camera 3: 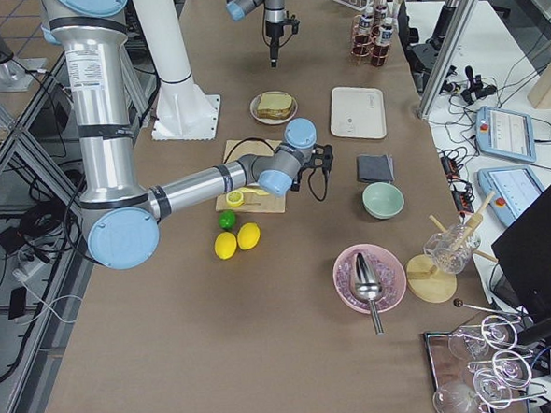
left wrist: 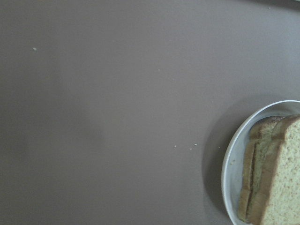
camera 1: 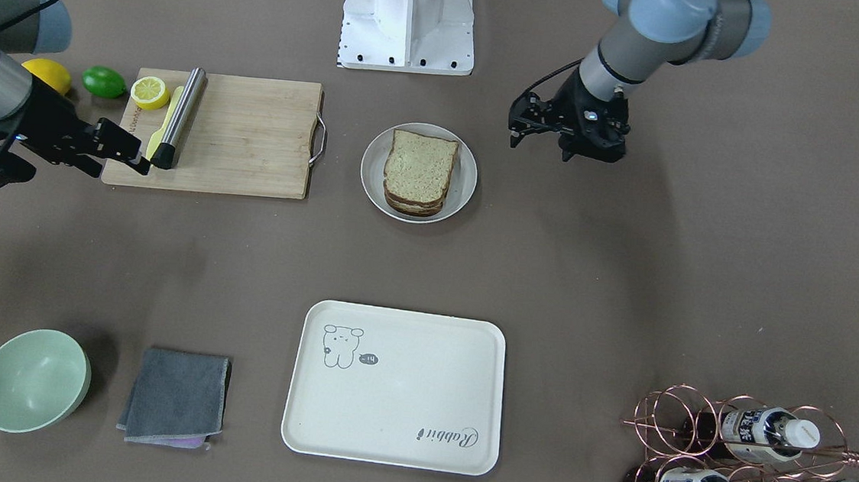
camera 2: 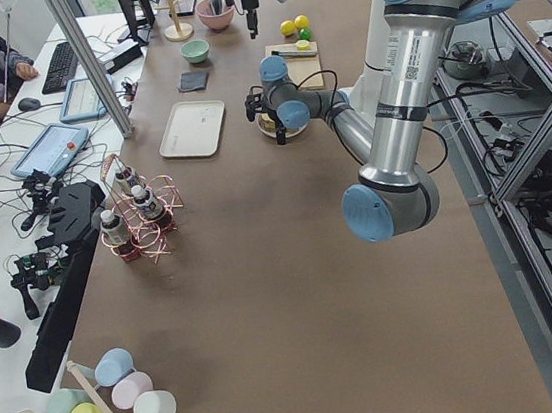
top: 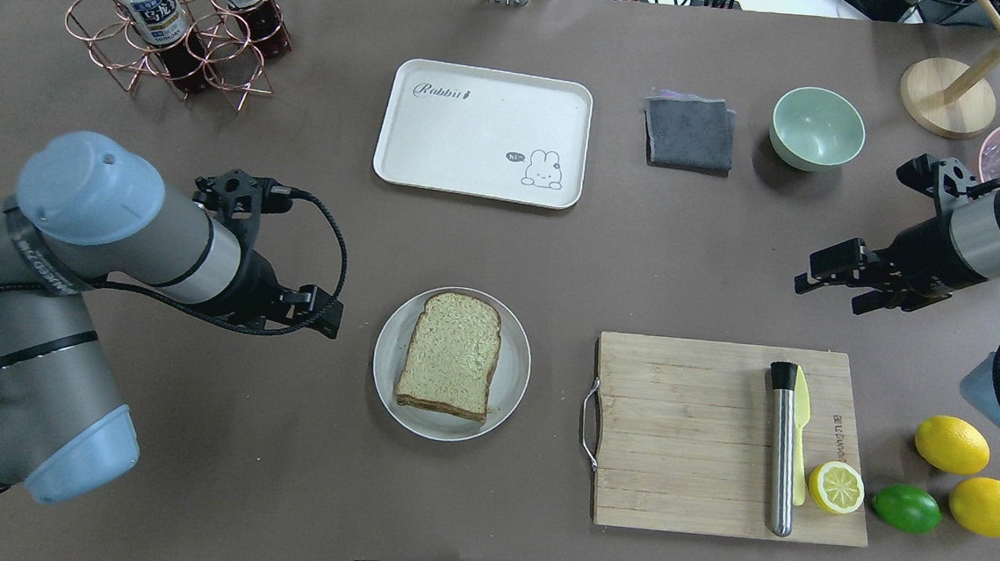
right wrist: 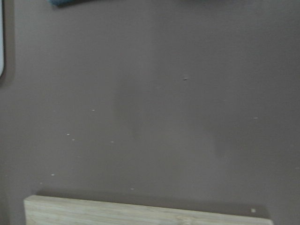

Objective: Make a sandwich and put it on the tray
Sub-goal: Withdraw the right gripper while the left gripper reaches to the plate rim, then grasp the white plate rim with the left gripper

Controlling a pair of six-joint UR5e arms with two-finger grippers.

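Note:
The sandwich (camera 1: 420, 167), two stacked slices of brown-crusted bread, lies on a round white plate (camera 1: 466, 190) at the table's middle; it also shows in the overhead view (top: 451, 352) and at the edge of the left wrist view (left wrist: 276, 173). Its filling is hidden. The cream tray (camera 1: 402, 400) with the "Rabbit" script lies bare across the table (top: 466, 137). My left gripper (top: 332, 313) hovers beside the plate, apart from it, open and empty (camera 1: 513, 129). My right gripper (top: 813, 274) is open and empty by the far corner of the cutting board (camera 1: 133, 155).
A wooden cutting board (top: 683, 434) holds a steel rod (top: 780, 450), a yellow knife and a lemon half (top: 836, 487). Two lemons and a lime lie beside it. A grey cloth (top: 689, 133), a green bowl (top: 817, 127) and a copper bottle rack (top: 174, 29) stand along the far edge.

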